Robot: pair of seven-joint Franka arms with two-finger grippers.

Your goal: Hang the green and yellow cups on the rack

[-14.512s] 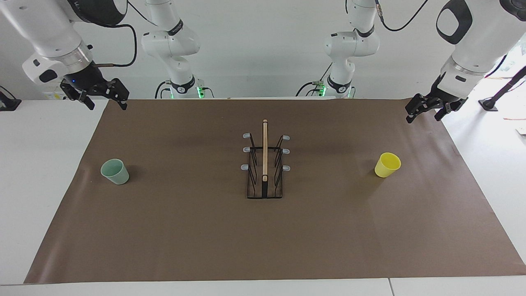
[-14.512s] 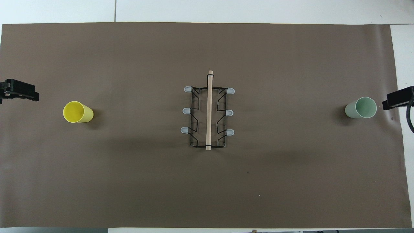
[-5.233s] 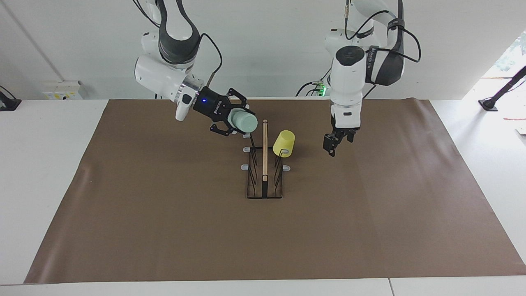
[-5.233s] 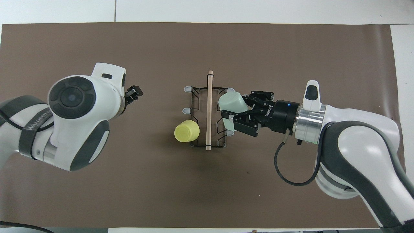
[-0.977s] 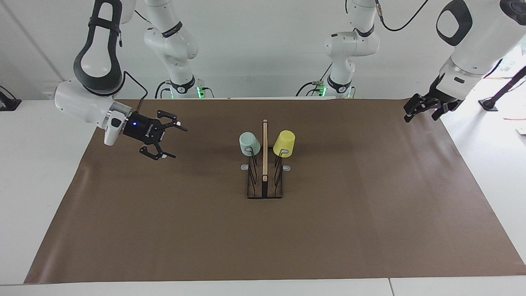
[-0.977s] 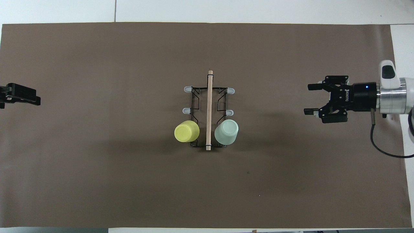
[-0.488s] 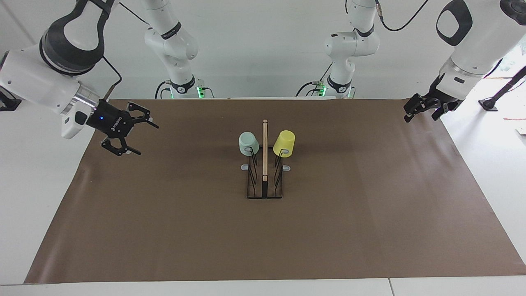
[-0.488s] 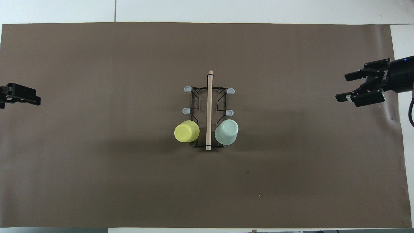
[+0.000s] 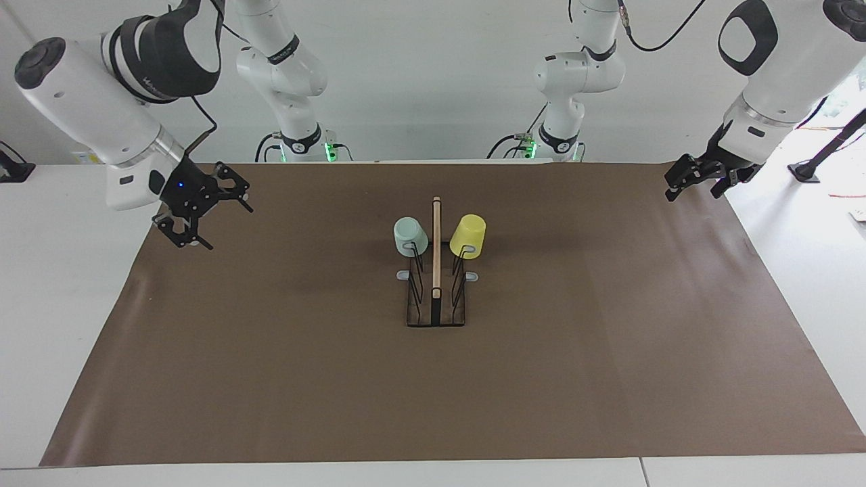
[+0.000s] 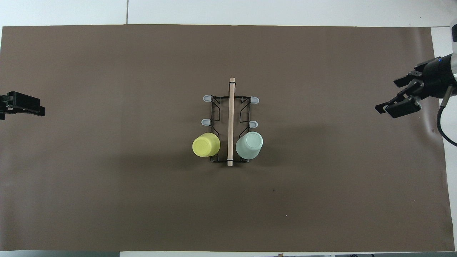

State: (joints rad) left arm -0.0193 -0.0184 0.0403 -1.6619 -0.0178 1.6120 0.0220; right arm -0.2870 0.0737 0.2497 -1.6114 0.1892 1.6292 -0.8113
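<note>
The rack (image 9: 436, 257) (image 10: 231, 107) stands mid-mat. The green cup (image 9: 410, 237) (image 10: 249, 145) hangs upside down on the prong nearest the robots, on the side toward the right arm's end. The yellow cup (image 9: 468, 236) (image 10: 206, 144) hangs upside down on the matching prong toward the left arm's end. My right gripper (image 9: 230, 228) (image 10: 385, 95) is open and empty, in the air over the mat's edge at its own end. My left gripper (image 9: 694, 195) (image 10: 22, 104) is open and empty, waiting over the mat's edge at its end.
A brown mat (image 9: 270, 372) covers the white table (image 9: 61, 304). The rack's other prongs (image 10: 207, 97) with grey caps are bare.
My right gripper has drawn back from the rack toward its own end of the table, staying open and empty. The cups, the rack and the left arm have not moved.
</note>
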